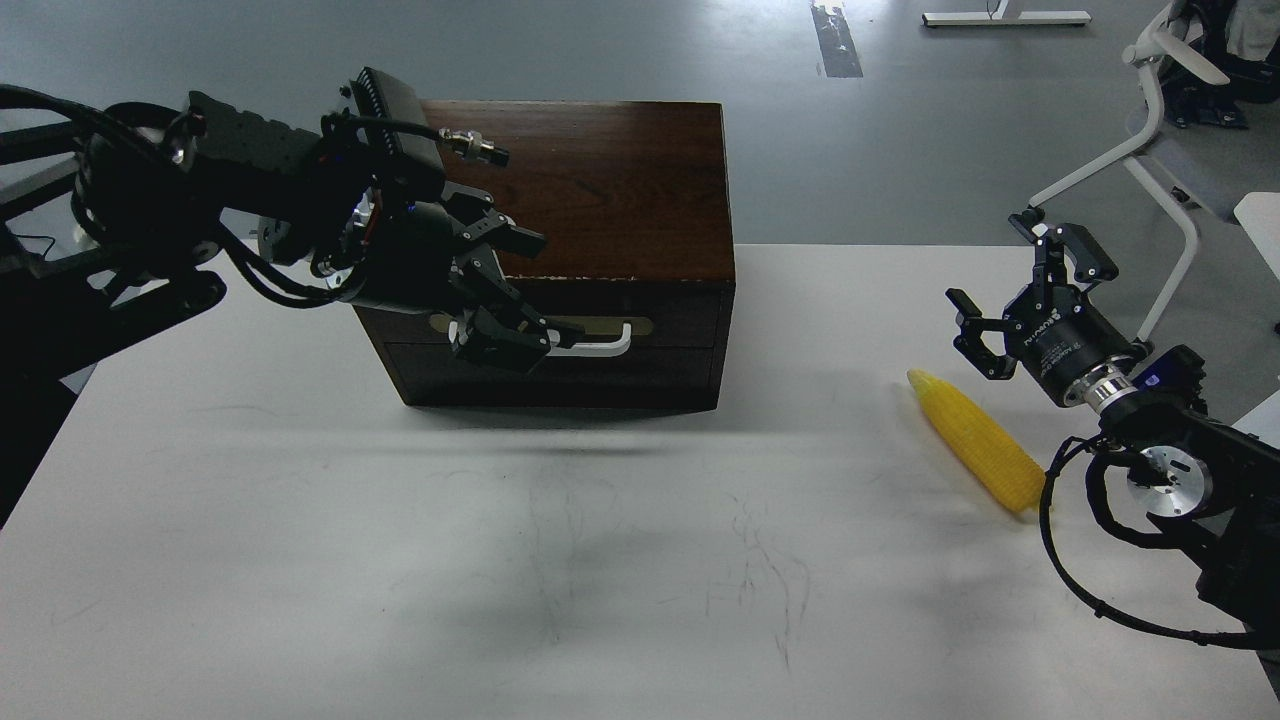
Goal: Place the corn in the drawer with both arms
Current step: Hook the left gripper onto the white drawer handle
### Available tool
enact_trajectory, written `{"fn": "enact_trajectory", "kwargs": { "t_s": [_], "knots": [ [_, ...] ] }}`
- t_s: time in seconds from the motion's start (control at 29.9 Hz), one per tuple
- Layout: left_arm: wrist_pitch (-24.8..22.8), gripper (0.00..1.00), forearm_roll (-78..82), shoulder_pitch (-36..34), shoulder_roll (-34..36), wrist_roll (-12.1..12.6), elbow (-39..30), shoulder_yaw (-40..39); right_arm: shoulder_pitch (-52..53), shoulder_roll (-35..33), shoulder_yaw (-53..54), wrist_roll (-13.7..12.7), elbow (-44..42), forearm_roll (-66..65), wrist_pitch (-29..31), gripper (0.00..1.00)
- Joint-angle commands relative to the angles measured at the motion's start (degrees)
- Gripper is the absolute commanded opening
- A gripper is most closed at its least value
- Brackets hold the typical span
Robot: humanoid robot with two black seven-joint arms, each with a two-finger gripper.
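The corn (975,440) lies on the white table (600,560) at the right, its tip pointing up-left. The dark brown wooden box (600,190) stands at the back centre. Its drawer (675,328) is pushed in, with a brass plate and a white bar handle (600,345). My left gripper (515,290) is at the drawer front with its fingers spread. Its lower fingers (495,345) overlap the handle's left end and its upper finger (515,240) is over the box's front edge. My right gripper (1030,300) is open and empty, just above and right of the corn.
The table's far edge runs behind the box, with grey floor beyond. A white chair frame (1160,150) stands off the table at the back right. Black cables hang from my right arm (1170,470) near the corn's thick end.
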Motion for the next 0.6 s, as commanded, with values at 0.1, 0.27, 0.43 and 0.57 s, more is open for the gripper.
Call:
{"fn": "enact_trajectory", "kwargs": {
  "t_s": [0.1, 0.27, 0.43, 0.57],
  "knots": [
    [0.0, 0.98, 7.8, 0.1, -0.5, 0.0, -1.7, 1.5, 0.0, 0.0, 0.1, 0.0, -0.1, 0.0, 0.0, 1.0],
    [0.0, 0.98, 13.9, -0.2, -0.6, 0.0, -1.6, 3.6, 0.0, 0.0, 0.2, 0.0, -0.4, 0.0, 0.0, 1.0],
    [0.0, 0.98, 13.9, -4.3, -2.0, 0.0, -0.8, 11.8, 0.0, 0.0, 0.4, 0.0, -0.4, 0.0, 0.0, 1.0],
    [0.0, 0.98, 13.9, -5.6, -2.6, 0.0, -0.1, 14.7, 0.0, 0.0, 0.8, 0.0, -0.4, 0.0, 0.0, 1.0]
  ]
}}
